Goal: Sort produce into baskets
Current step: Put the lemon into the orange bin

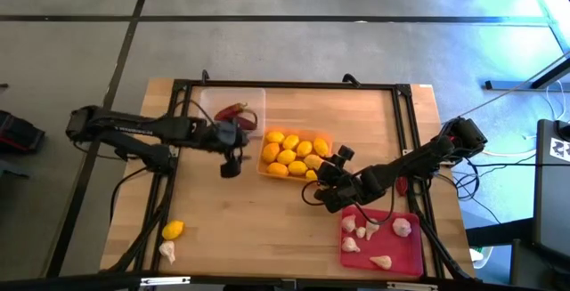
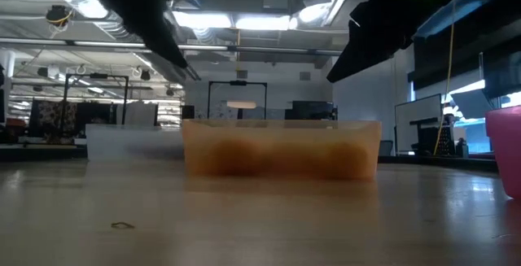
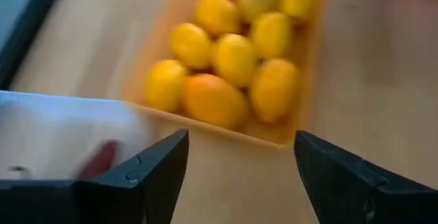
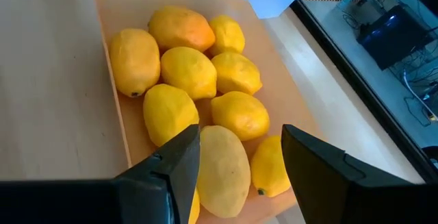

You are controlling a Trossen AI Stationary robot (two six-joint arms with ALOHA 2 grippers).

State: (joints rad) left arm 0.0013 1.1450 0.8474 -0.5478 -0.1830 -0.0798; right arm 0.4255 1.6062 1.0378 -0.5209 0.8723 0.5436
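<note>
The orange tray holds several yellow lemons and also shows in the low view. The clear tray at the far side holds dark red chili peppers. The red-pink tray at the near right holds several garlic bulbs. My right gripper is open over the orange tray's right end, above a pale lemon. My left gripper is open and empty over the table, between the clear tray and the orange tray's left end.
A loose lemon and a garlic bulb lie on the table near its near left corner. A dark frame runs around the table top. Bare wood lies between the trays and the near edge.
</note>
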